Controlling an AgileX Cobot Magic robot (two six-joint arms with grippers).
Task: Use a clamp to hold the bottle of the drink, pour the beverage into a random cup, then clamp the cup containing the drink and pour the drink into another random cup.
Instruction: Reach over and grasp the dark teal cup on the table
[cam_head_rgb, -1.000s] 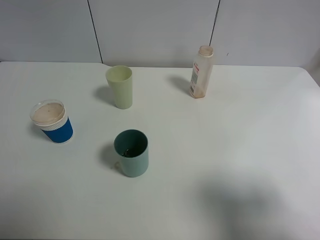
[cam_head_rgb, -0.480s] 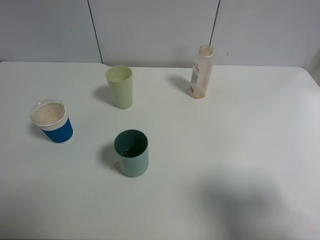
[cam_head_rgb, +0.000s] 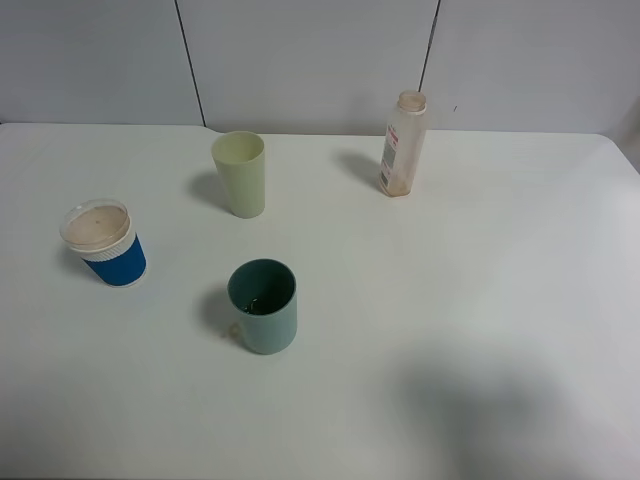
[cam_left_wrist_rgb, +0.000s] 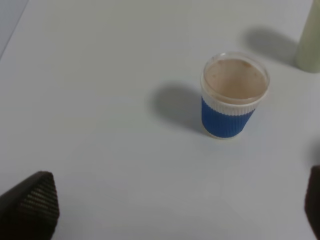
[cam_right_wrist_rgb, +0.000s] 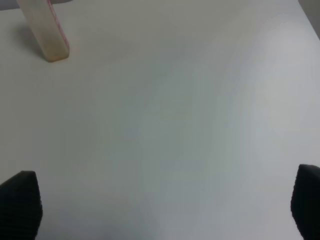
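Observation:
The drink bottle (cam_head_rgb: 403, 144) stands upright at the back right of the white table; its base shows in the right wrist view (cam_right_wrist_rgb: 45, 31). A pale green cup (cam_head_rgb: 240, 173) stands at the back left, a teal cup (cam_head_rgb: 264, 306) in the middle, and a blue-sleeved cup with a clear rim (cam_head_rgb: 104, 243) at the left, also in the left wrist view (cam_left_wrist_rgb: 232, 96). Neither gripper shows in the high view. My left gripper (cam_left_wrist_rgb: 170, 210) is open and empty, short of the blue cup. My right gripper (cam_right_wrist_rgb: 160, 207) is open and empty, far from the bottle.
The white table (cam_head_rgb: 480, 300) ends at a grey panelled wall (cam_head_rgb: 310, 60) behind the bottle and cups. A soft shadow (cam_head_rgb: 480, 400) lies on the table at the front right.

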